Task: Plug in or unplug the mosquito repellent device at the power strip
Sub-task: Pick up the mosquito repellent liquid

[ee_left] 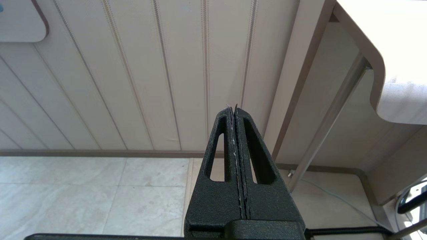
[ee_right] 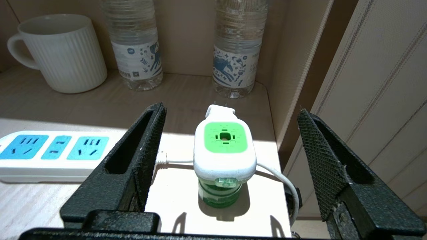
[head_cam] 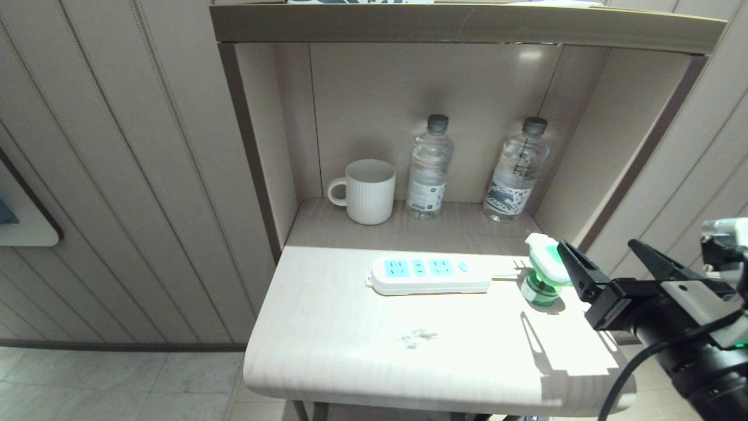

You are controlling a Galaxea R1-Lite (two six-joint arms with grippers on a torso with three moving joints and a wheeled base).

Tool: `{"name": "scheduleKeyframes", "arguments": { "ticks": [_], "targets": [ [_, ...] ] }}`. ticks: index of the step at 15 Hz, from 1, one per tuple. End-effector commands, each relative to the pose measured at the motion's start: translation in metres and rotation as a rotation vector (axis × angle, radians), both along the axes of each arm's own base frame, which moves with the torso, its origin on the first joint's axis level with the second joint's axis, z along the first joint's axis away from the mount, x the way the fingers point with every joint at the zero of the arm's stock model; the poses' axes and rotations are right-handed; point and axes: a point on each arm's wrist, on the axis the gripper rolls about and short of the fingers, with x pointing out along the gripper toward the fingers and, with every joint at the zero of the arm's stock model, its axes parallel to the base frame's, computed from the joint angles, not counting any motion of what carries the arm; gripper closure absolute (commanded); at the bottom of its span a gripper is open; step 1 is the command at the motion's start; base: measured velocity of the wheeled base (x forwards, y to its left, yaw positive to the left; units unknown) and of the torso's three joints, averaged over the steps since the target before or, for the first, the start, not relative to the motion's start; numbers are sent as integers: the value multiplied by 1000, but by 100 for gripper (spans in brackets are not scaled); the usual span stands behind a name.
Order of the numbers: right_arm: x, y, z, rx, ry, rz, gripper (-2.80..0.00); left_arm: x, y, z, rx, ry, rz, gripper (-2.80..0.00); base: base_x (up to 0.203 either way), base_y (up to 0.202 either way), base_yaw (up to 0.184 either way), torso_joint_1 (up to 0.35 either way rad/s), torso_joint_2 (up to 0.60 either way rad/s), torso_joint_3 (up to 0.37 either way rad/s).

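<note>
You see table (head_cam: 327,327): pale wood-grain laminate, matt. Power strip (head_cam: 429,276): smooth glossy white plastic, light-blue faces. Mosquito repellent device (ee_right: 224,156): smooth white-and-green plastic head, translucent green bottle below. Mug (head_cam: 368,191): ribbed white ceramic, matt. Water bottles (head_cam: 429,169): clear ridged plastic, paper labels. Right pincer (ee_right: 230,143): black plastic, rough textured pads.

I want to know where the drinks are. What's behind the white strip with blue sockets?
Behind the flat white power strip, a ribbed white mug and two clear plastic water bottles stand. The mug's inside is partly visible.
</note>
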Motion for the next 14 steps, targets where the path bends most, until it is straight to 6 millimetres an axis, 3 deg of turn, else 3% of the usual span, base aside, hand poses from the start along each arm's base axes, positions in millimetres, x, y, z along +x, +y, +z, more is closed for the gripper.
{"name": "scheduleKeyframes", "arguments": {
  "ticks": [1,14],
  "targets": [
    [11,7,-19,-19,16,-16,-280,0,0,0,0,2,-1,0,0,0,0,0,0,0],
    [40,12,-23,-41,7,-45,-280,0,0,0,0,2,-1,0,0,0,0,0,0,0]
  ]
}}
